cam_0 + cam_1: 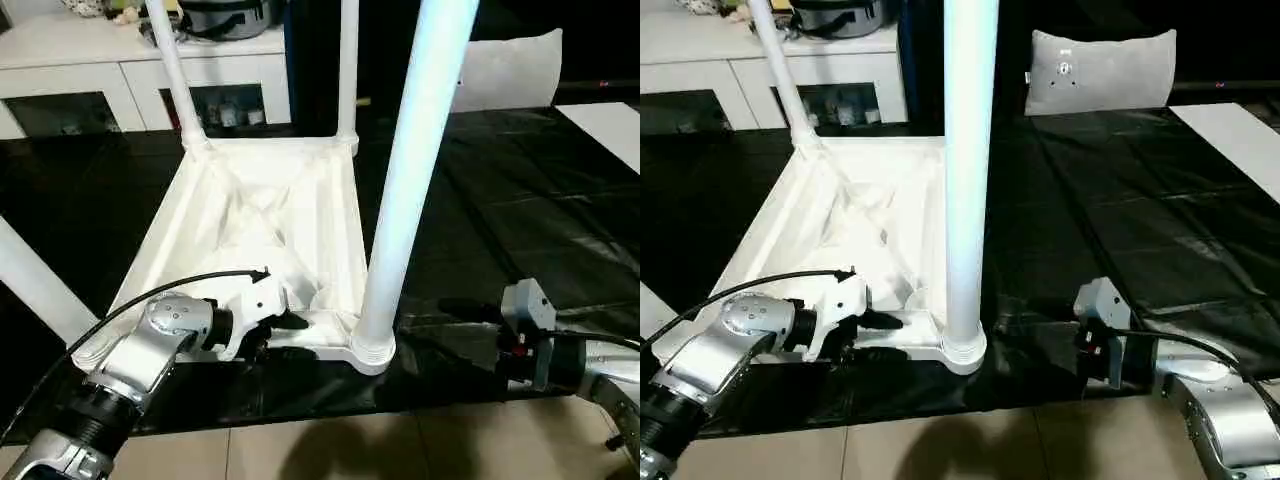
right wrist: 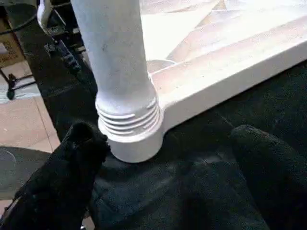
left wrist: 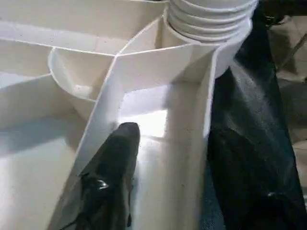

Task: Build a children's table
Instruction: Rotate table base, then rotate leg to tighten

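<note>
Here the white tabletop (image 1: 250, 215) lies upside down on the black-covered counter (image 1: 1110, 230), legs standing in its corner sockets, the near leg (image 1: 968, 170) upright. The left end effector (image 1: 285, 322) straddles the near rim, one finger (image 3: 112, 177) inside, one outside. The right end effector (image 2: 168, 167) sits spread wide just beside the near leg's base, touching nothing.

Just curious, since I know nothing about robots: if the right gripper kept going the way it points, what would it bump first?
Probably the ribbed base of the near leg, standing in the tabletop corner socket just ahead of the right gripper.
</note>
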Controlling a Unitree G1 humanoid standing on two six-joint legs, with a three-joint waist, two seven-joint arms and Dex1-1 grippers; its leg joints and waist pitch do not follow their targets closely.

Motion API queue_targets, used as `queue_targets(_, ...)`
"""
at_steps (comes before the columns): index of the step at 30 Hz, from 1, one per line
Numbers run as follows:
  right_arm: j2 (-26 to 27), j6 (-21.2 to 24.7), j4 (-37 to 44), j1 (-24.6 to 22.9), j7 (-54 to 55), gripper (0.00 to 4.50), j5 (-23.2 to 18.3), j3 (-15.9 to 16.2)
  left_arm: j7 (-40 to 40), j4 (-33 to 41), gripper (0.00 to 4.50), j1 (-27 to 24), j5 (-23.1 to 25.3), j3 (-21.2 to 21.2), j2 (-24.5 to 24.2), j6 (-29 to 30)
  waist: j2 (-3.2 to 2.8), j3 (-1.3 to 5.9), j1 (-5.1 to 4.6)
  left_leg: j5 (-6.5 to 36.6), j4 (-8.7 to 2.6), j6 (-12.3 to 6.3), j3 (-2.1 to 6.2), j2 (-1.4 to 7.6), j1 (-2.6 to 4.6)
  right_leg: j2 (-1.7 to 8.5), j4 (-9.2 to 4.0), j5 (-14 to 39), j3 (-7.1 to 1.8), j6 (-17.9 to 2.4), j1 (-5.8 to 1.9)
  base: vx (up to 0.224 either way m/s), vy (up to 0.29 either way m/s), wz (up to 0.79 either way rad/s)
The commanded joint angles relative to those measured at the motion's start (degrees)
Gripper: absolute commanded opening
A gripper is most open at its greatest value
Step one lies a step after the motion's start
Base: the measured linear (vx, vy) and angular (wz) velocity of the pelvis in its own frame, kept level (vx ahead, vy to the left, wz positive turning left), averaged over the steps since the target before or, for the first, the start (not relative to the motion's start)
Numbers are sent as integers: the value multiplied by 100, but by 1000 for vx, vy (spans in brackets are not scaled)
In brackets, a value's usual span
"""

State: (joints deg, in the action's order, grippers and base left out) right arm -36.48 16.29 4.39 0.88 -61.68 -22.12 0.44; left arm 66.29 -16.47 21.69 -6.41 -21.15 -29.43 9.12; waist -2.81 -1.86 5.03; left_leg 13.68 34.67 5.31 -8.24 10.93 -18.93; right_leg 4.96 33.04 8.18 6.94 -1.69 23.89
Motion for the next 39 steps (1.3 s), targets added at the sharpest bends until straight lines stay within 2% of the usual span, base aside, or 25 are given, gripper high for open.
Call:
queue_targets(1, 51, 82, 118, 152, 18, 450, -15, 63, 102, -64, 201, -2, 54, -51, -95, 16, 86, 276, 29, 773, -427, -539, -27, 105, -133, 304, -513, 2805, -232, -306, -385, 0, 0, 0)
queue_targets(6, 120, 96, 40, 327, 31, 450, 1, 130, 78, -92, 181, -29, 79, -79, -25, -48, 75, 289, 37, 772, -431, -509, -23, 109, -127, 309, -502, 2739, -235, -317, -386, 0, 0, 0)
queue_targets(7, 131, 89, 18, 349, 35, 450, 9, 133, 94, -93, 153, -37, 103, -109, -28, -58, 72, 292, 39, 757, -433, -509, -21, 113, -128, 310, -494, 2699, -237, -330, -388, 0, 0, 0)
queue_targets(12, 156, 97, -12, 371, 67, 450, 2, 168, 90, -255, 123, -39, 159, -99, 57, -197, 88, 282, 46, 742, -431, -517, -33, 104, -132, 313, -504, 2729, -241, -312, -386, 0, 0, 0)
queue_targets(13, 163, 113, -6, 371, 69, 450, 5, 177, 95, -266, 110, -44, 165, -103, 65, -201, 121, 282, 37, 747, -430, -517, -37, 102, -134, 312, -508, 2764, -240, -292, -389, 0, 0, 0)
queue_targets(14, 169, 147, 19, 368, 59, 450, 0, 192, 132, -256, 100, -61, 164, -125, 60, -182, 99, 278, 52, 785, -429, -509, -39, 98, -116, 313, -517, 2865, -237, -267, -371, 0, 0, 0)
queue_targets(16, 171, 177, 40, 369, 44, 450, -12, 206, 159, -244, 98, -86, 173, -150, 49, -178, 101, 274, 45, 813, -435, -493, -35, 98, -124, 316, -533, 2972, -232, -205, -374, 0, 0, 0)
queue_targets(17, 169, 192, 24, 394, 34, 450, -19, 208, 196, -245, 91, -105, 210, -200, 30, -183, 31, 273, 44, 844, -436, -479, -29, 98, -112, 317, -533, 2985, -232, -210, -364, 0, 0, 0)
queue_targets(18, 168, 193, 8, 408, 29, 450, -17, 209, 211, -249, 78, -112, 233, -226, 21, -191, 77, 270, 24, 873, -438, -484, -33, 98, -123, 309, -547, 2985, -227, -184, -372, 0, 0, 0)
queue_targets(19, 168, 189, -28, 445, 25, 450, -7, 218, 239, -261, 58, -117, 271, -263, 8, -209, 83, 271, 22, 881, -436, -480, -34, 93, -120, 305, -546, 2997, -225, -172, -372, 0, 0, 0)
queue_targets(21, 198, 207, -101, 562, 43, 450, 20, 257, 291, -290, 54, -111, 274, -273, 19, -203, 75, 277, 13, 877, -435, -481, -30, 85, -120, 309, -551, 3057, -221, -144, -372, 0, 0, 0)
queue_targets(25, 273, 177, -288, 862, -131, 450, 77, 504, 464, -343, 15, -55, 254, -312, 42, -123, 65, 283, -4, 868, -429, -489, -33, 81, -115, 308, -554, 3079, -215, -168, -361, 0, 0, 0)
queue_targets(26, 282, 185, -338, 917, -201, 423, 68, 549, 512, -339, 14, -50, 272, -344, 26, -113, 79, 292, 2, 828, -433, -499, -31, 89, -121, 313, -536, 3004, -225, -194, -371, 0, 0, 0)
queue_targets(28, 316, 279, -568, 1162, -494, 413, 31, 725, 647, -347, 0, -36, 293, -428, -5, -66, 83, 318, -5, 706, -440, -545, -15, 121, -144, 322, -455, 2633, -240, -381, -394, 0, 0, 0)
queue_targets(30, 310, 288, -677, 1264, -623, 403, 63, 820, 663, -368, 0, -17, 311, -442, 2, -69, 75, 316, 1, 679, -431, -565, -29, 128, -129, 323, -455, 2519, -253, -452, -380, 0, 0, 0)
queue_targets(31, 303, 261, -763, 1330, -687, 389, 115, 885, 659, -387, 0, 0, 337, -446, 12, -91, 95, 320, 8, 602, -432, -579, -33, 129, -142, 330, -429, 2408, -260, -531, -399, 0, 0, 0)
queue_targets(32, 303, 261, -763, 1330, -687, 389, 115, 885, 659, -387, 0, 0, 337, -446, 12, -91, 94, 315, 11, 604, -433, -577, -37, 128, -143, 330, -432, 2419, -264, -535, -399, 0, 0, 0)
queue_targets(33, 323, 213, -891, 1426, -743, 369, 192, 960, 678, -400, 0, 16, 361, -449, 18, -109, 113, 318, 19, 584, -430, -569, -41, 128, -142, 334, -431, 2425, -269, -522, -405, 0, 0, 0)
queue_targets(34, 342, 194, -951, 1474, -761, 361, 216, 985, 681, -405, 0, 23, 368, -449, 22, -116, 98, 320, 22, 570, -432, -560, -37, 128, -134, 333, -422, 2425, -265, -539, -400, 0, 0, 0)
queue_targets(36, 466, 89, -1315, 1768, -881, 341, 319, 1143, 700, -433, 0, 64, 389, -438, 53, -137, 115, 316, 3, 600, -434, -557, -40, 122, -149, 331, -417, 2437, -257, -577, -401, 0, 0, 0)
queue_targets(39, 529, 149, -1459, 1919, -1038, 317, 279, 1243, 685, -447, 0, 99, 400, -427, 79, -147, 110, 297, 10, 741, -442, -500, -43, 134, -120, 343, -466, 2707, -264, -489, -389, 0, 0, 0)
